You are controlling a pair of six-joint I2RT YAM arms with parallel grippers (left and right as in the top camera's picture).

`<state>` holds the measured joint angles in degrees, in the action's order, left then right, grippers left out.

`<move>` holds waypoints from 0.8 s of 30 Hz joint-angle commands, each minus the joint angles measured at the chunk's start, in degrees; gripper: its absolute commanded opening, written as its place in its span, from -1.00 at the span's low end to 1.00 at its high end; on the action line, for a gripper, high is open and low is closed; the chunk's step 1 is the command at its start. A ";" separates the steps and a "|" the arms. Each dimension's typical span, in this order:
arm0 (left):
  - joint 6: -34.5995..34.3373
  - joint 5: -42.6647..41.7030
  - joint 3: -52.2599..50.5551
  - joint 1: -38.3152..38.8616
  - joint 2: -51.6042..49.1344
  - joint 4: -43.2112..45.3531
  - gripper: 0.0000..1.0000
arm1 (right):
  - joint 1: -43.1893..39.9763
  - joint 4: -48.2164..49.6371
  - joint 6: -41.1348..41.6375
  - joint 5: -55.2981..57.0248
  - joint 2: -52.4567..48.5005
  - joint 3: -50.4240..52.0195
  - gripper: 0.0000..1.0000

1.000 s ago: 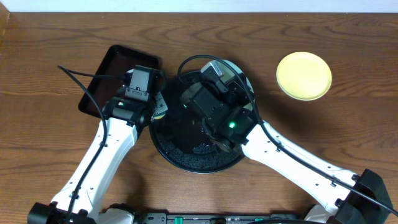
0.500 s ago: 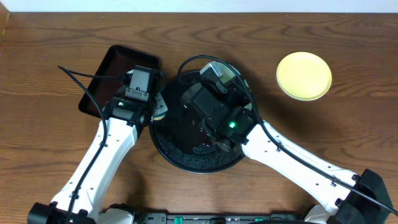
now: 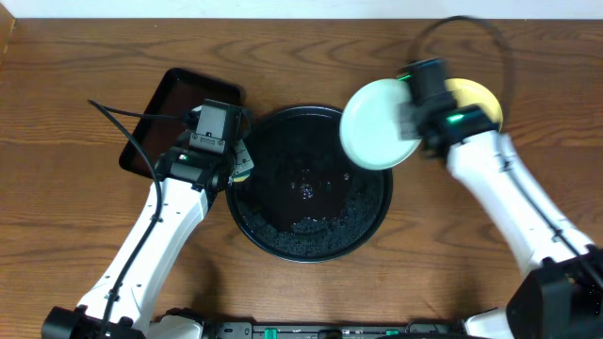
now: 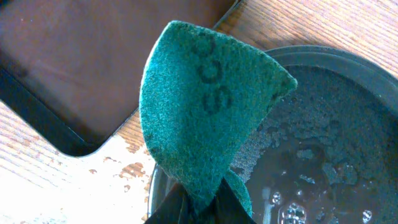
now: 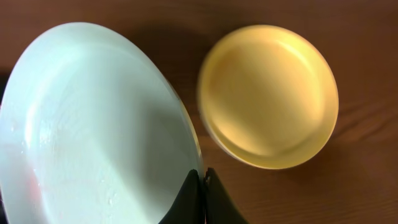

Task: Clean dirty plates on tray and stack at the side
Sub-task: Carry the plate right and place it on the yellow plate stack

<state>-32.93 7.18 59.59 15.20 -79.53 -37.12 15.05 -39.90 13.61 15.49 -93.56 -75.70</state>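
Lying at the table's 10 o'clock, the rectangular black tray (image 3: 165, 113) sits just beside the left gripper (image 4: 200, 202). Its jaws are clamped on a green scouring pad (image 4: 205, 106) at the 9 o'clock rim of the round black tray (image 3: 283, 231), whose floor is wet and sudsy. Over that tray's 2 o'clock rim, the right gripper (image 5: 200, 186) pinches the edge of a pale mint plate (image 5: 93, 124). A yellow plate (image 5: 270, 93) rests on the wood at the table's 2 o'clock.
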 commanded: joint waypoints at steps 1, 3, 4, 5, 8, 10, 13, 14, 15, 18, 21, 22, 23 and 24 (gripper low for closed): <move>0.76 -0.15 -0.39 -0.20 -0.31 -0.17 -0.85 | -9.99 0.46 7.82 -13.49 1.01 -0.68 -0.97; 0.74 -0.15 -0.39 -0.20 -0.31 -0.15 -0.85 | -14.69 0.72 9.92 -13.84 0.98 -0.68 -0.97; 0.74 -0.15 -0.39 -0.20 -0.31 -0.13 -0.85 | -17.38 0.90 11.06 -13.84 0.98 -0.68 -0.97; 0.74 -0.15 -0.39 -0.20 -0.31 -0.11 -0.85 | -19.65 1.14 11.78 -13.84 0.96 -0.68 -0.98; 0.72 -0.15 -0.39 -0.20 -0.31 -0.11 -0.85 | -26.34 2.05 14.34 -13.84 0.63 -0.68 -0.97; 0.72 -0.15 -0.39 -0.17 -0.31 -0.11 -0.85 | -29.86 3.43 15.69 -13.84 0.28 -0.55 -0.97; 0.70 -0.15 -0.39 -0.20 -0.31 -0.11 -0.85 | -33.14 6.36 15.98 -13.86 -0.96 -0.55 -0.97; 0.24 -0.15 -0.42 -0.20 -0.31 -0.11 -0.85 | -33.73 7.43 15.98 -13.88 -1.66 -0.55 -0.97; -0.33 -0.15 -0.42 -0.20 -0.31 -0.11 -0.85 | -33.94 8.33 16.00 -13.88 -2.62 -0.55 -0.97; -0.35 -0.15 -0.44 -0.20 -0.33 -0.09 -0.85 | -33.46 10.91 15.96 -16.09 -5.92 -0.52 -0.98; -0.35 -0.15 -0.44 -0.17 -0.33 -0.11 -0.85 | -32.76 13.20 15.98 -17.94 -9.42 -0.55 -0.97; -0.35 -0.15 -0.44 -0.20 -0.33 -0.13 -0.85 | -32.52 14.19 15.96 -18.86 -10.60 -0.55 -0.98; -0.35 -0.15 -0.44 -0.20 -0.33 -0.13 -0.85 | -32.17 15.21 15.91 -20.17 -11.85 -0.55 -0.97; -0.35 -0.15 -0.44 -0.17 -0.33 -0.13 -0.85 | -31.93 15.78 15.91 -21.03 -12.68 -0.55 -0.97</move>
<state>-32.99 6.90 59.59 15.20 -79.53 -37.12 -18.37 -25.71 28.47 -0.91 -103.37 -75.70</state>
